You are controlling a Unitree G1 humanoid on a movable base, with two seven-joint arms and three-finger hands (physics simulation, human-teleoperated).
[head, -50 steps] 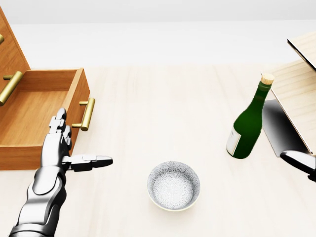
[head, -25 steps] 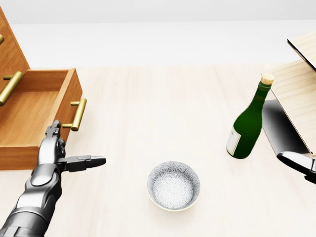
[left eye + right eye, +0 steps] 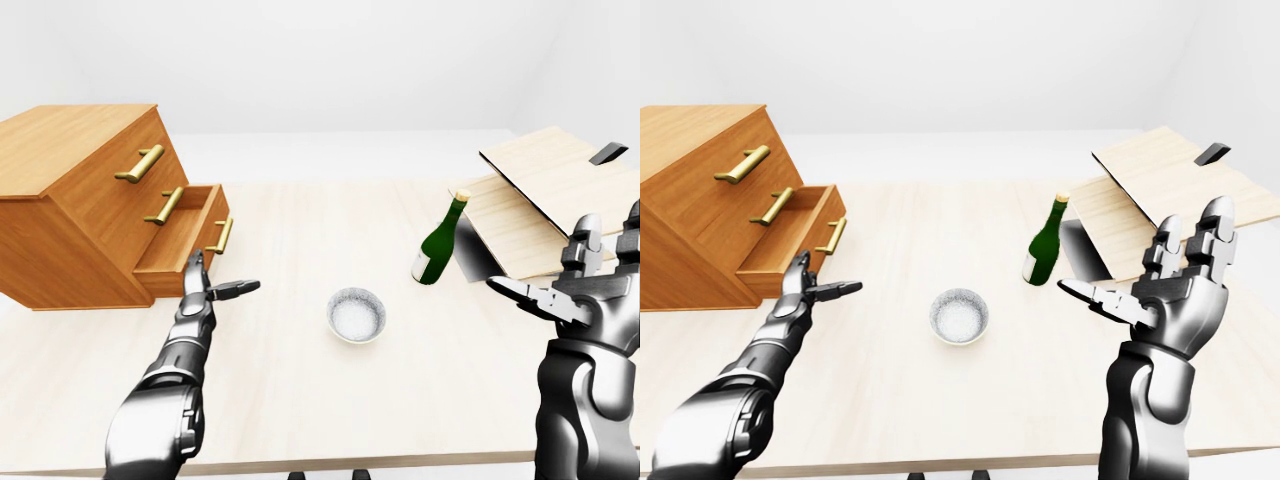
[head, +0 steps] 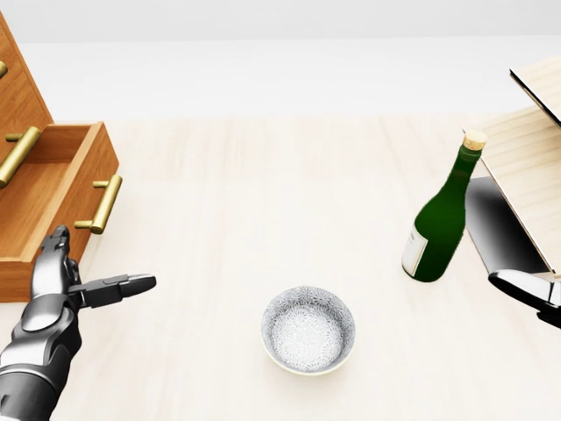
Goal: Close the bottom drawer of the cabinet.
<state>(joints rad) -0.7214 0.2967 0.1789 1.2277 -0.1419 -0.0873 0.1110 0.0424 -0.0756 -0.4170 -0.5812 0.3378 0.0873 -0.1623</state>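
A wooden cabinet (image 3: 70,200) with brass handles stands at the left of the table. Its bottom drawer (image 3: 185,240) is partly pulled out, and its brass handle (image 4: 102,204) faces right. My left hand (image 4: 79,281) is open, its fingers flat against the drawer's front just below the handle, thumb pointing right. It also shows in the left-eye view (image 3: 205,285). My right hand (image 3: 1165,275) is open and empty, raised at the right, away from the cabinet.
A patterned white bowl (image 4: 308,330) sits mid-table. A green corked bottle (image 4: 441,215) stands to its right. An open wooden case (image 3: 540,195) with a dark lining lies at the far right. The table's near edge (image 3: 350,462) runs along the bottom.
My left hand has moved left against the drawer front, and the drawer has slid further into the cabinet. The bowl, the bottle and my right hand have hardly moved.
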